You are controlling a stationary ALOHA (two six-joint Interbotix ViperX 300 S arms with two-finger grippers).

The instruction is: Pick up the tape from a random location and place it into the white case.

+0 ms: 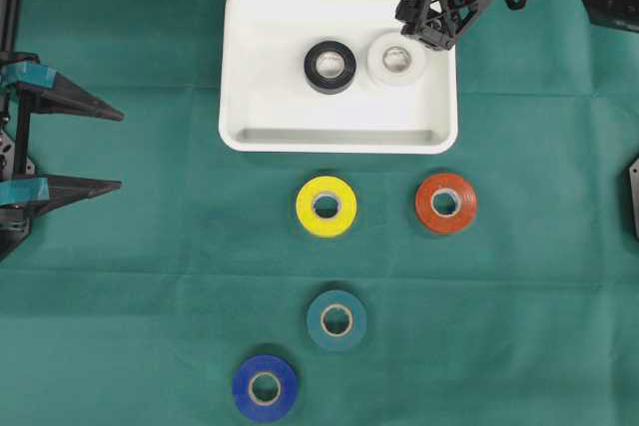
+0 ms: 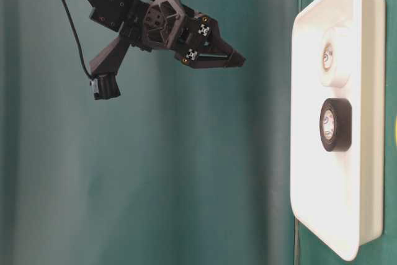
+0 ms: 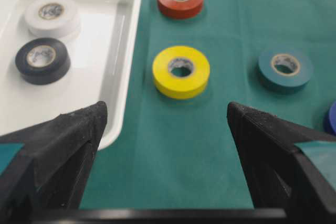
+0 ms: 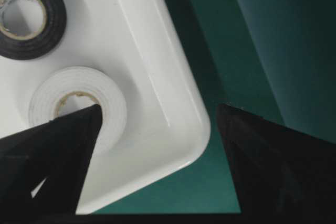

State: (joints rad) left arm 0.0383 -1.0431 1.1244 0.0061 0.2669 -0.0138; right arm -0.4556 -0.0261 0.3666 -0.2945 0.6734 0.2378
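Hovering over the far right corner of the white case (image 1: 250,57), my right gripper (image 1: 431,29) has its jaws spread wide with nothing between them. Through my right wrist camera, one dark fingertip (image 4: 79,129) overlaps the white tape roll (image 4: 77,104), and the other sits out past the case's rounded corner over the green cloth (image 1: 120,276). The white tape roll lies flat inside the case near that corner. A black tape roll (image 1: 330,67) lies flat just beside it, closer to the middle of the case; the two look close, and I cannot tell whether they touch.

My left gripper (image 1: 120,151) rests at the left edge of the table, jaws also spread wide and holding nothing, pointing toward the centre.

Four more rolls lie flat on the cloth outside the case. A yellow tape roll (image 1: 326,206) and a red tape roll (image 1: 445,203) sit near the case's front rim. A teal tape roll (image 1: 336,319) lies further forward, and a blue tape roll (image 1: 265,387) beyond that, toward the left.
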